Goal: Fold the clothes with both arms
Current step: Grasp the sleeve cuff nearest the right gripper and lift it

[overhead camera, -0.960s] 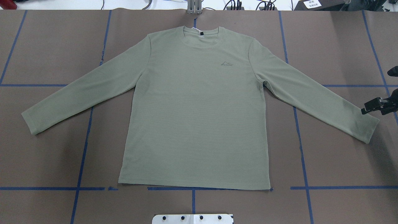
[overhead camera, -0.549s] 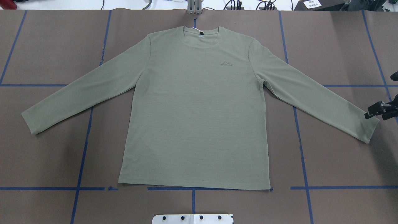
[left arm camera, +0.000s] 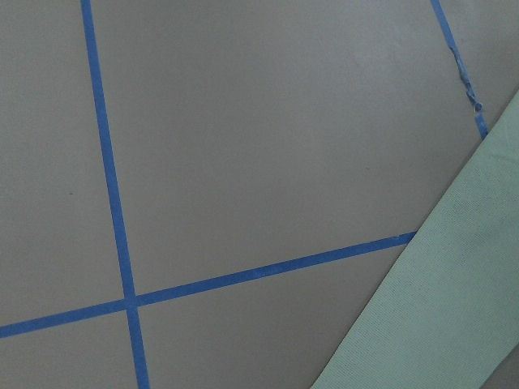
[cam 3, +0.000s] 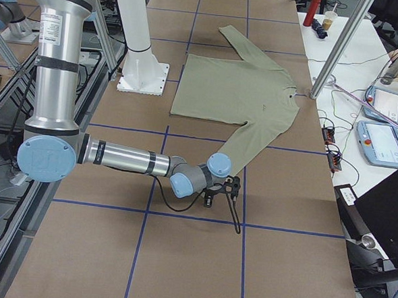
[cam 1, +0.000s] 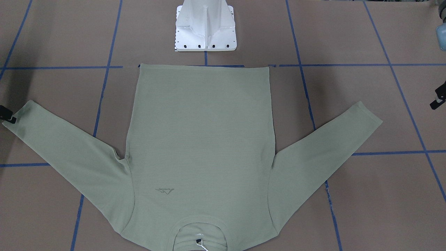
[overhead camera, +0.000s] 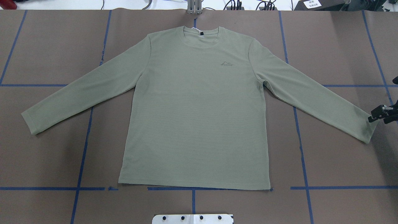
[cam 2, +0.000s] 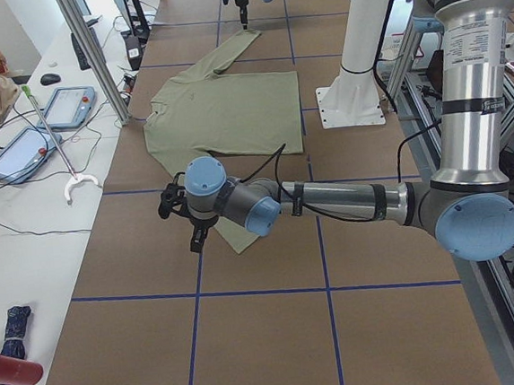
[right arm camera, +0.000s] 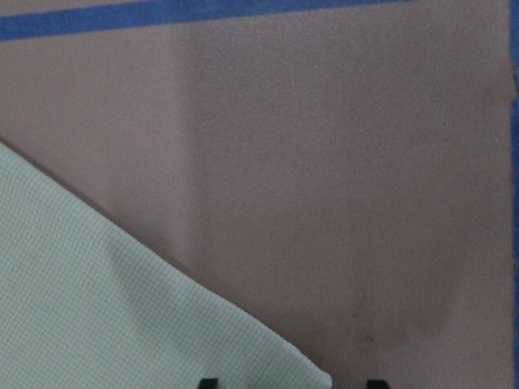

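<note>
The pale sage-green long-sleeved shirt lies flat, face up, with both sleeves spread and its collar at the far edge; it also shows in the front view. My right gripper is low at the end of the shirt's right-hand sleeve. In the right wrist view its fingertips stand apart, open, with the cuff corner between them. My left gripper is beyond the other cuff, off the cloth. The left wrist view shows only that sleeve; the gripper is open.
Brown table cover with a blue tape grid. The white pedestal base stands just behind the shirt's hem. Tablets and cables lie on the white desk beyond the collar side.
My right gripper has come down a little and shifted slightly at the cuff's end, at the view's right edge. The shirt has not moved.
</note>
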`<act>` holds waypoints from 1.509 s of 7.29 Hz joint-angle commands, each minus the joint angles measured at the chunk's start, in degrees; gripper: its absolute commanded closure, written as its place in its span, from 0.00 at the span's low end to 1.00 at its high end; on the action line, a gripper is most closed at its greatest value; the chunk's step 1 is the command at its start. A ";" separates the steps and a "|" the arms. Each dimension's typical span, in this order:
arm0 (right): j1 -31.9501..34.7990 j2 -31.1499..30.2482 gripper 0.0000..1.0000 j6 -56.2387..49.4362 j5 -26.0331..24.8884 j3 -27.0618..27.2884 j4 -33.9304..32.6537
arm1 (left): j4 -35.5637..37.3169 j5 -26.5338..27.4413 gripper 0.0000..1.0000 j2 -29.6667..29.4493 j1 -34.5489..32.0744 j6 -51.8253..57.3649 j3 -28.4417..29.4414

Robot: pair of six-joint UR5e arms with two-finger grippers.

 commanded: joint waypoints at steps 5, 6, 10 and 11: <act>0.00 1.39 1.00 0.10 0.22 -0.57 0.04 | 0.00 0.26 0.00 0.24 -0.09 0.60 0.08; 0.78 1.39 1.00 0.28 1.01 0.91 0.04 | 0.00 0.26 0.00 0.16 0.00 0.51 0.00; -1.73 11.35 1.00 30.41 5.68 14.80 -0.49 | -0.09 0.17 0.00 0.16 0.00 0.60 -0.62; -4.98 19.68 1.00 41.74 4.19 13.94 -0.75 | -0.09 0.17 0.00 0.16 0.00 0.51 -0.62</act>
